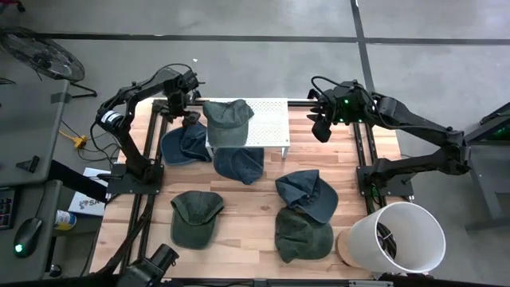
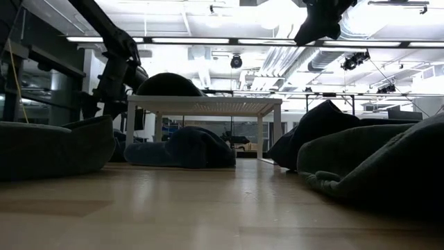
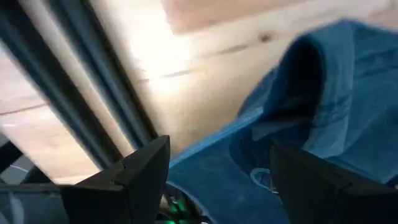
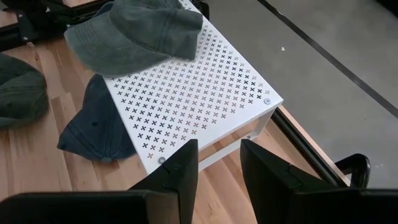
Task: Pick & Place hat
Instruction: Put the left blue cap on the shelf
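Jaws apart: left gripper (image 1: 190, 118) over blue hat (image 1: 182, 143), right gripper (image 1: 320, 130) idle.

Grey concrete floor (image 1: 263, 16), fan (image 1: 40, 54) beside table; ceiling strip lights (image 2: 208, 39).

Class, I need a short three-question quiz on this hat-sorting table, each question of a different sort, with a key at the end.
1. True or false: a green hat lies on the white perforated shelf.
2. Multiple choice: the left tool is over A) the white bucket, B) the blue hat beside the shelf, C) bare floor.
3. Fill in: the right tool, its fingers apart, hovers beside the shelf's ____ end, as the high view shows it.

Key: 1 true; 2 B; 3 right.
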Controlling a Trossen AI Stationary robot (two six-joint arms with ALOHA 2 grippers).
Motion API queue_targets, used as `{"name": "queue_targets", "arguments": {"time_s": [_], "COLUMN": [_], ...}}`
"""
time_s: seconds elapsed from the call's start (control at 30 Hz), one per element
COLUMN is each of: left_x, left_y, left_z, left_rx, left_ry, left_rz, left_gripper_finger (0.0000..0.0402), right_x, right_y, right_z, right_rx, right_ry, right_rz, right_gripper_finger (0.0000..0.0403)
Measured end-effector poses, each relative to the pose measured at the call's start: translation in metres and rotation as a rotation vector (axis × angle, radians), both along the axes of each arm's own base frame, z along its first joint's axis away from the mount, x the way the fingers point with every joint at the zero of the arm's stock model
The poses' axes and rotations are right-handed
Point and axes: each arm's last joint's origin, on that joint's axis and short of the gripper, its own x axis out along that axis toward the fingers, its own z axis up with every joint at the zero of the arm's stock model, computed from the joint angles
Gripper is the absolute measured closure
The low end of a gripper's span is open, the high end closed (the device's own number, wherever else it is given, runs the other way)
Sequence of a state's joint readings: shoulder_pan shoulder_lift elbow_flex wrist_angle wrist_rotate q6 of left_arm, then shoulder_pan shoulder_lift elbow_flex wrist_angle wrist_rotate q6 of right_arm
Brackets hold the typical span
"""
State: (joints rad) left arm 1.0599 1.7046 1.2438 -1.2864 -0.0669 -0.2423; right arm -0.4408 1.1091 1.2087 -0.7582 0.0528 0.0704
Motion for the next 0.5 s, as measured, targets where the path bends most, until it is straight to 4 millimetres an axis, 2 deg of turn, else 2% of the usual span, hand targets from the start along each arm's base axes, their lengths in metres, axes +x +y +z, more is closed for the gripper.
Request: {"name": "queue_targets", "arguments": {"time_s": [0.5], "left_x": [0.002], "left_y": [-0.001], "left_z": [-0.023], "left_rx": [0.081], "left_ry": [0.006], "left_rz": [-0.002], "left_gripper_finger": [0.0141], "right_x": [0.000], "right_y": [0.000], "right_z": [0.000], "right_rx": [0.000], "right_ry": [0.000], "right_rz": [0.000], "right_gripper_finger": [0.0289]}}
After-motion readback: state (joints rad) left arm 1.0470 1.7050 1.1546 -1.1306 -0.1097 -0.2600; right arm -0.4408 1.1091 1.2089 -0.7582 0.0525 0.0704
